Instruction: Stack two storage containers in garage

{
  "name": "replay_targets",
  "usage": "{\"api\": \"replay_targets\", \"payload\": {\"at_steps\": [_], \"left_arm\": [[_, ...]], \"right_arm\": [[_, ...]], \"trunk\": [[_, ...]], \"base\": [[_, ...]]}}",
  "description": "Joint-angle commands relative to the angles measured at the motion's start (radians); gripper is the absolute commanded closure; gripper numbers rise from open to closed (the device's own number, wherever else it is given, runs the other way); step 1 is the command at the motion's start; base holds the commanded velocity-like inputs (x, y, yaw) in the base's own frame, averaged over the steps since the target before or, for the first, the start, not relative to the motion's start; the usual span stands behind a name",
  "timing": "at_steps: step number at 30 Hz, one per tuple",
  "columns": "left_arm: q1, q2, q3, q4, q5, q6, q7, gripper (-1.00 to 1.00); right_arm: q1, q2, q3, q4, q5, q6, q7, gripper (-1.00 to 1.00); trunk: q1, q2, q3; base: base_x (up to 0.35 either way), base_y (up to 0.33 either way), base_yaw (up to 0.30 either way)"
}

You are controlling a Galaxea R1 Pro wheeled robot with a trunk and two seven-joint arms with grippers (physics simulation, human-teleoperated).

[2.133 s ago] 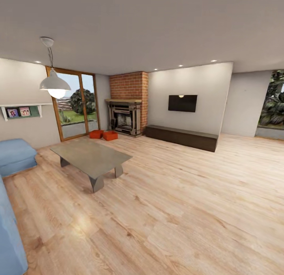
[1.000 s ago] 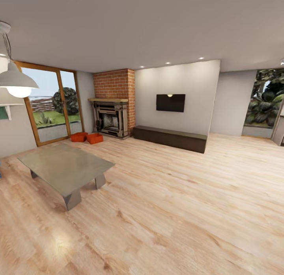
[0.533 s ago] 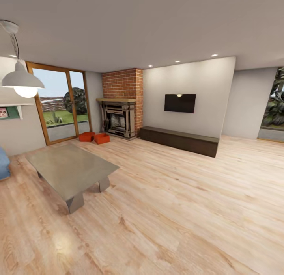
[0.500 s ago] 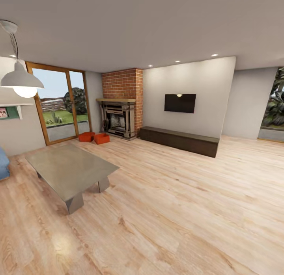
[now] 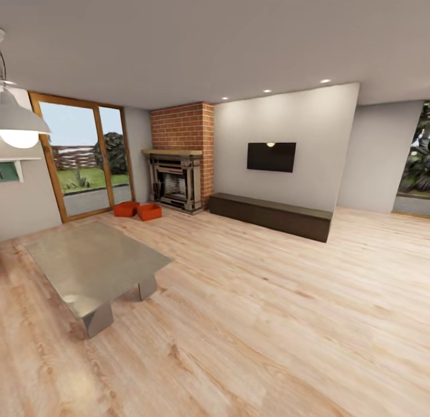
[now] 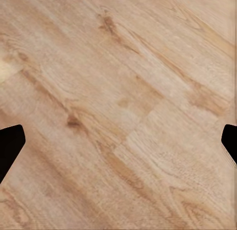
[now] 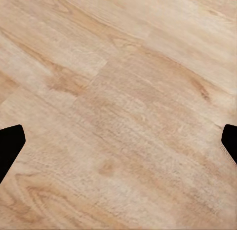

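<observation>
Containers by fireplace, far from tools.

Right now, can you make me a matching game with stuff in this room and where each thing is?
Things:
1. storage containers
2. TV
3. coffee table
4. hanging lamp

Places:
A. mounted on the white wall
B. on the wood floor by the fireplace
C. up high at the left edge
D. nearest, on the left

Pairs: 1-B, 2-A, 3-D, 4-C
</observation>
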Motion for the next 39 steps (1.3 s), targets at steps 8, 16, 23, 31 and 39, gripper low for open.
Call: {"api": "replay_targets", "payload": {"at_steps": [8,16,23,31,39], "left_arm": [[-0.002,0.0,-0.006,0.004,0.011,-0.007,-0.004,-1.0],[-0.002,0.0,-0.007,0.005,0.011,-0.005,-0.004,-1.0],[-0.002,0.0,-0.008,0.004,0.011,-0.004,-0.004,-1.0],[-0.002,0.0,-0.007,0.004,0.011,-0.004,-0.004,-1.0],[-0.002,0.0,-0.007,0.005,0.011,-0.004,-0.004,-1.0]], "right_arm": [[0.0,-0.001,0.008,-0.001,-0.008,-0.001,-0.007,-1.0],[0.0,-0.002,0.008,-0.001,-0.008,-0.001,-0.007,-1.0],[0.0,-0.002,0.008,-0.001,-0.009,-0.001,-0.007,-1.0],[0.0,-0.002,0.007,-0.001,-0.01,-0.001,-0.007,-1.0],[0.0,-0.002,0.008,-0.001,-0.01,-0.001,-0.008,-1.0]], "trunk": [[0.001,-0.001,-0.001],[0.001,-0.001,-0.001],[0.001,-0.001,-0.001],[0.001,-0.001,-0.001],[0.001,-0.001,-0.001]], "base": [[0.087,-0.038,0.0],[0.249,-0.071,0.0],[0.319,-0.005,0.0],[0.324,0.0,0.0],[0.324,0.0,0.0]]}}
